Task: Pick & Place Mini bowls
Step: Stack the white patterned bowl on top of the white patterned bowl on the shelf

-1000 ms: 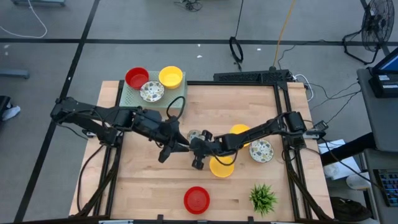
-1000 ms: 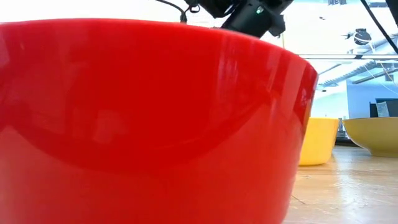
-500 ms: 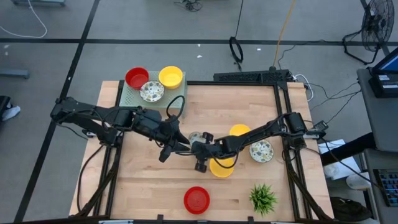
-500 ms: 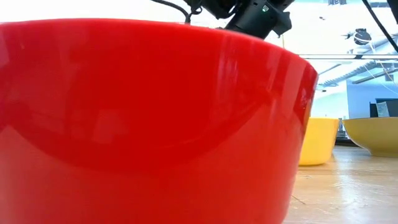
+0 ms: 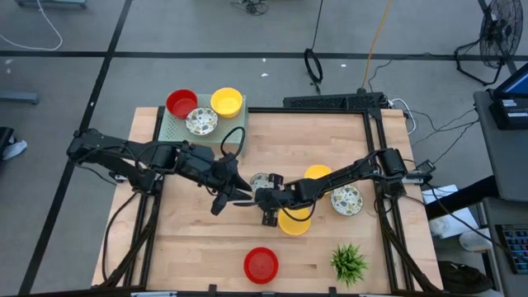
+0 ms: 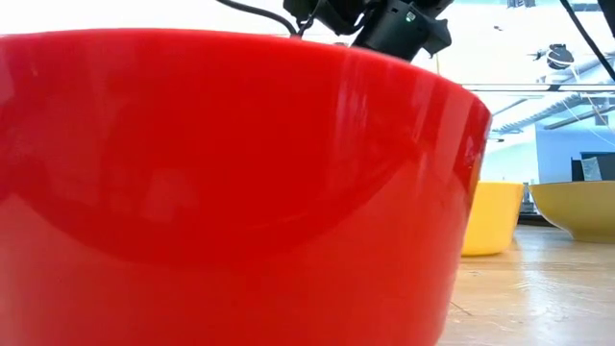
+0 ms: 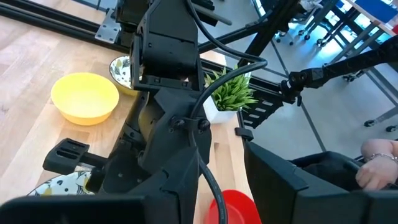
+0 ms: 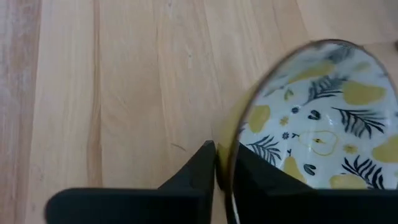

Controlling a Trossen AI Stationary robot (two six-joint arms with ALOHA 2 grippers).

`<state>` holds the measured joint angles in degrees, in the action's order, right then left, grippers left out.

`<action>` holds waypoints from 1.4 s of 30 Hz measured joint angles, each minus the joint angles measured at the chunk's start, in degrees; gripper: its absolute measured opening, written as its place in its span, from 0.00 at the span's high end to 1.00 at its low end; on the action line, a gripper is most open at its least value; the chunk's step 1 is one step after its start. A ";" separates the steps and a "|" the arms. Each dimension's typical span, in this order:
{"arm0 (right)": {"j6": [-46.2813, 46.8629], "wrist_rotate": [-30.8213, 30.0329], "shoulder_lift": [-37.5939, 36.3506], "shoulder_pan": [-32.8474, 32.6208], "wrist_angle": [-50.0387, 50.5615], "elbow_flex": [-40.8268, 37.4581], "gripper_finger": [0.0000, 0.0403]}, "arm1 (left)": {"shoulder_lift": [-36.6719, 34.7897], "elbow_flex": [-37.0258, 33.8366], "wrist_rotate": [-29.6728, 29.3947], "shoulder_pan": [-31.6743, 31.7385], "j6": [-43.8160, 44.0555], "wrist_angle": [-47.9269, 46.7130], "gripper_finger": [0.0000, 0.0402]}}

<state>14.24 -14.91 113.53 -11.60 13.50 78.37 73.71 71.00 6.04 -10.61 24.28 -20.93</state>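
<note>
At the middle of the wooden surface (image 5: 198, 239) the two dark arms meet, the left arm (image 5: 132, 157) reaching in from its side and the right arm (image 5: 355, 172) from the other. Off the far left corner sits a pale green mat (image 5: 177, 130) carrying a red bowl (image 5: 181, 103), a yellow bowl (image 5: 226, 101) and a patterned bowl (image 5: 201, 121), the three close together. The right tool (image 5: 266, 200) is beside a patterned bowl at centre (image 5: 259, 180); in the right wrist view its fingers (image 8: 193, 177) straddle that bowl's rim (image 8: 239, 124), one outside and one inside, with a narrow slit between them, so they look loosely closed about the rim rather than pressed tight. The left tool (image 5: 229, 191) is just beside it with its fingers somewhat apart and nothing held. Under the right arm lie a yellow bowl near the front (image 5: 294, 221) and another yellow bowl behind it (image 5: 317, 172), and a further patterned bowl (image 5: 346, 200) lies towards the right edge. A lone red bowl (image 5: 261, 264) stands at the near edge, filling the low view, with a small green plant (image 5: 349, 261) to its right. No brand, label or writing can be read anywhere.
</note>
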 joint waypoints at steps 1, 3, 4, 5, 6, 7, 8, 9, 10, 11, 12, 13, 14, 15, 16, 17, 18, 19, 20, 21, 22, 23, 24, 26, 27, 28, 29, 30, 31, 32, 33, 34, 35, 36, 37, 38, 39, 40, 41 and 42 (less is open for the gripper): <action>0.00 0.01 -0.01 0.00 -0.01 0.00 0.87 | 0.00 0.00 0.00 0.00 -0.01 0.00 0.67; -0.08 0.03 -0.01 0.00 0.00 0.00 0.82 | 0.00 0.00 0.00 0.00 -0.23 0.00 0.67; -0.22 0.04 -0.01 0.00 0.02 0.00 0.79 | 0.00 0.00 -0.01 0.00 -0.82 -0.01 0.67; -0.32 0.04 -0.01 -0.02 -0.02 0.00 0.77 | 0.00 0.00 -0.01 0.00 -1.71 -0.08 0.67; -0.44 0.04 -0.01 -0.02 -0.14 0.00 0.74 | 0.00 0.00 -0.02 -0.01 -2.76 -0.22 0.67; -0.48 0.04 -0.01 -0.02 -0.39 0.00 0.71 | 0.00 0.00 0.03 -0.02 -3.67 -0.41 0.67; -0.50 0.04 -0.01 -0.02 -0.83 0.00 0.69 | 0.00 0.00 0.21 -0.02 -4.49 -0.62 0.67; -0.52 0.09 -0.01 -0.02 -1.33 0.00 0.67 | 0.00 0.00 0.65 -0.02 -5.17 -0.97 0.67; -0.64 0.16 -0.36 -0.02 -1.68 0.00 0.65 | 0.00 0.00 1.18 -0.02 -5.64 -1.47 0.67; -1.02 0.19 -0.93 -0.04 -1.62 0.00 0.63 | 0.00 0.00 1.49 -0.02 -5.98 -2.07 0.67; -1.56 0.22 -1.55 -0.16 -1.67 0.00 0.61 | 0.00 0.00 1.50 -0.02 -6.23 -3.02 0.67; -1.80 0.21 -2.24 -0.29 -2.02 0.00 0.59 | 0.00 0.00 1.52 -0.02 -6.19 -4.33 0.67; -1.90 0.18 -2.91 -0.47 -2.11 0.02 0.58 | 0.00 0.00 1.51 -0.02 -6.17 -5.90 0.67; -1.90 0.22 -3.68 -0.72 -1.64 0.02 0.56 | 0.00 0.00 1.51 -0.02 -6.20 -7.49 0.67; -1.92 0.24 -4.60 -1.01 -0.77 0.00 0.55 | 0.00 0.00 1.49 -0.02 -6.31 -9.14 0.67; -1.92 0.34 -5.47 -1.33 -0.31 -0.06 0.54 | 0.00 0.00 1.45 -0.02 -6.47 -10.65 0.67; -1.82 0.38 -6.60 -1.66 -0.44 -0.07 0.54 | 0.00 0.00 1.45 -0.02 -6.68 -12.18 0.67; -1.63 0.36 -7.74 -2.00 -0.69 -0.05 0.53 | 0.00 0.00 1.43 -0.02 -7.17 -13.65 0.67; -1.58 0.38 -9.15 -2.37 -0.31 -0.04 0.53 | 0.02 0.00 1.42 -0.02 -8.09 -15.03 0.67; -1.56 0.37 -10.72 -2.85 0.55 -0.04 0.53 | 0.26 0.00 1.40 -0.13 -9.09 -16.15 0.67; -1.51 0.40 -12.10 -3.27 1.44 -0.04 0.53 | 0.66 0.00 1.29 -0.37 -10.15 -17.04 0.67; -1.48 0.41 -13.35 -3.72 2.11 -0.04 0.52 | 1.10 0.00 0.66 -0.73 -11.40 -17.97 0.67; -1.46 0.40 -14.71 -4.19 3.00 -0.04 0.52 | 1.60 0.00 -0.18 -1.18 -12.79 -19.03 0.67; -1.46 0.39 -17.55 -5.36 5.53 -0.04 0.53 | 3.06 -0.02 -2.00 -2.32 -15.33 -20.09 0.67; -1.46 0.37 -18.97 -6.00 6.44 -0.04 0.53 | 3.97 -0.02 -2.64 -2.76 -16.82 -19.98 0.67; -1.46 0.24 -20.42 -6.67 7.03 -0.04 0.53 | 4.85 -0.02 -3.09 -3.19 -18.42 -19.93 0.67; -1.45 0.23 -21.65 -7.30 7.54 -0.02 0.53 | 5.73 -0.03 -3.32 -3.74 -20.06 -20.02 0.67; -1.46 0.25 -22.86 -7.96 8.14 -0.02 0.54 | 6.61 -0.07 -3.54 -4.18 -21.79 -19.87 0.67; -1.46 0.25 -24.05 -8.60 8.80 -0.02 0.54 | 7.51 -0.07 -3.67 -4.47 -23.51 -19.32 0.67; -1.47 0.27 -25.11 -9.10 9.43 -0.02 0.55 | 8.43 -0.04 -3.98 -4.62 -25.22 -18.80 0.67; -1.46 0.25 -26.17 -9.49 9.90 -0.02 0.55 | 9.37 -0.04 -4.55 -4.90 -26.87 -18.78 0.67; -1.47 0.20 -27.29 -9.82 10.48 -0.02 0.55 | 10.47 -0.04 -5.08 -5.08 -28.30 -19.01 0.67; -1.47 0.17 -28.51 -10.13 11.57 -0.02 0.55 | 11.65 -0.04 -5.64 -5.18 -29.56 -19.04 0.67; -1.46 0.14 -29.56 -10.33 12.95 -0.02 0.55 | 12.78 -0.04 -6.21 -5.18 -30.71 -18.96 0.67; -1.45 0.13 -30.57 -10.44 14.16 -0.02 0.55 | 13.99 -0.04 -6.75 -5.07 -31.69 -18.91 0.67; -1.39 0.14 -31.42 -10.56 15.40 -0.02 0.55 | 15.19 -0.04 -7.46 -5.04 -32.51 -18.82 0.67; -1.12 0.14 -32.29 -10.63 16.95 -0.02 0.55 | 16.49 -0.04 -7.95 -4.93 -33.05 -18.48 0.67; -0.66 0.10 -33.01 -10.67 18.40 -0.02 0.55 | 18.02 -0.04 -8.38 -4.75 -33.42 -17.74 0.67; -0.05 0.08 -33.71 -10.67 19.35 -0.02 0.55 | 19.36 -0.04 -8.92 -4.61 -33.52 -17.00 0.67; 0.40 -0.05 -34.40 -10.65 20.25 -0.02 0.55 | 20.64 -0.04 -9.29 -4.44 -33.62 -16.66 0.67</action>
<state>14.64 -14.95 79.13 -22.25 33.75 78.35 94.35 70.96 -3.24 -15.05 -9.34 -37.59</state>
